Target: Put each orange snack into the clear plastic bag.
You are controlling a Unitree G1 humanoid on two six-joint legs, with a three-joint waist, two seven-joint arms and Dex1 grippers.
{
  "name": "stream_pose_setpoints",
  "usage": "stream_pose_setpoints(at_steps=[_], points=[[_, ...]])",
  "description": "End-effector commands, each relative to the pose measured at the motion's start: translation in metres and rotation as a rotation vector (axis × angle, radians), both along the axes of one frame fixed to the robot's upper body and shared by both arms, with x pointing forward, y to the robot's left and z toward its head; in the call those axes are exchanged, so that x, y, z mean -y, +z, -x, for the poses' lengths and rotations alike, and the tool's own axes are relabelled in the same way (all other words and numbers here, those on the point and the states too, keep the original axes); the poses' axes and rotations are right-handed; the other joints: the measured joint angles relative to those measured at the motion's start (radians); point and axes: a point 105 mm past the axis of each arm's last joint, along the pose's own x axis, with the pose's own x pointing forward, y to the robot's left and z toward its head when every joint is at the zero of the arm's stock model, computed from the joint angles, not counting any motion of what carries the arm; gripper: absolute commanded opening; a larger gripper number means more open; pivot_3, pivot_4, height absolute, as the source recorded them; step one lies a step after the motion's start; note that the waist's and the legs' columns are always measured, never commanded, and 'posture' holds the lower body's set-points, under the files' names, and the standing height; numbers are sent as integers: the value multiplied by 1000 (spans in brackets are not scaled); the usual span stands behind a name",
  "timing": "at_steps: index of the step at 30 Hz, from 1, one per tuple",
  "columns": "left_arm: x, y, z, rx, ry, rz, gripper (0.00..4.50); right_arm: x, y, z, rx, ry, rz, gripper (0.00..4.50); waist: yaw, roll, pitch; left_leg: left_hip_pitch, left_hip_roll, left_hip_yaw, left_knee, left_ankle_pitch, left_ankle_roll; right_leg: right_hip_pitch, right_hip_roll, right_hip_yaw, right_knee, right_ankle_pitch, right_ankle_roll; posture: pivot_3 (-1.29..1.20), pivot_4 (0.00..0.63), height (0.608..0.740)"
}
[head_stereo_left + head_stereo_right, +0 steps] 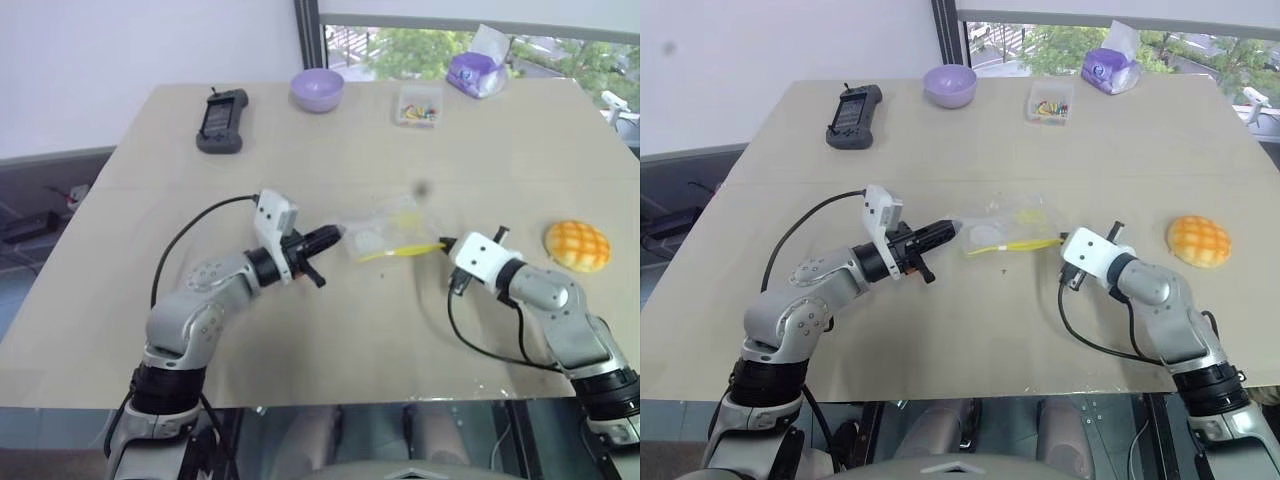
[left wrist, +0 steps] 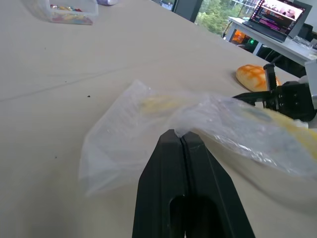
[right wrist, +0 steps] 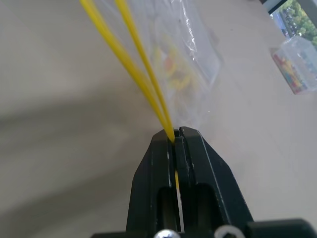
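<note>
The clear plastic bag (image 1: pixel 385 235) with its yellow zip strip (image 1: pixel 405 250) hangs between my two grippers over the middle of the table. My left gripper (image 1: pixel 338 235) is shut on the bag's left edge; the left wrist view has its fingers (image 2: pixel 181 163) pinched on crinkled plastic (image 2: pixel 148 129). My right gripper (image 1: pixel 443 243) is shut on the zip end, where the yellow strip (image 3: pixel 143 79) runs in between the fingertips (image 3: pixel 176 136). One orange snack (image 1: pixel 577 244), a domed bun with a criss-cross top, lies on the table to the right of my right arm.
Along the table's far edge (image 1: pixel 350 90) sit a black handheld controller (image 1: pixel 222 120), a purple bowl (image 1: pixel 317 89), a small clear box of coloured bits (image 1: pixel 418 106) and a purple tissue pack (image 1: pixel 477 72). A laptop (image 2: pixel 277 17) stands on another desk beyond.
</note>
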Motion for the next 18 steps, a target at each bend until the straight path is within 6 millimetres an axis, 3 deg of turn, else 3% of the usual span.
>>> stream_pose_setpoints(at_steps=[1, 2, 5, 8, 14, 18], points=[[-1, 11, 5, 73, -21, -33, 0, -6, 23, 0, 55, 19, -10, 27, -1, 0, 0, 0, 0, 0, 0, 0, 0, 0, 0, 0, 0, 0, 0, 0, 150, 740], [-2, 11, 4, 83, -19, -44, 0, -6, 24, 0, 55, 21, -5, 27, -1, 0, 0, 0, 0, 0, 0, 0, 0, 0, 0, 0, 0, 0, 0, 0, 150, 740], [-5, 14, 5, 122, -19, -70, 683, -8, 30, -2, 64, 23, 4, 0, 0, 0, 0, 0, 0, 0, 0, 0, 0, 0, 0, 0, 0, 0, 0, 0, 150, 740], [-10, 19, 7, 148, -19, -91, 1876, -9, 35, -3, 77, 32, 25, 0, 0, 0, 0, 0, 0, 0, 0, 0, 0, 0, 0, 0, 0, 0, 0, 0, 150, 740], [-14, 29, 29, 173, -149, -131, 1876, -11, 38, -4, 84, 36, 43, 0, -1, 0, 0, -1, 1, 0, -1, 0, 0, -1, 0, 0, -1, 0, 0, 0, 150, 740], [-16, 26, 44, 123, -220, -184, 1876, -13, 38, -7, 91, 36, 68, 0, -3, 0, 0, 0, 1, 0, -1, 0, 0, -1, 0, 0, -1, 0, 0, 0, 150, 740]])
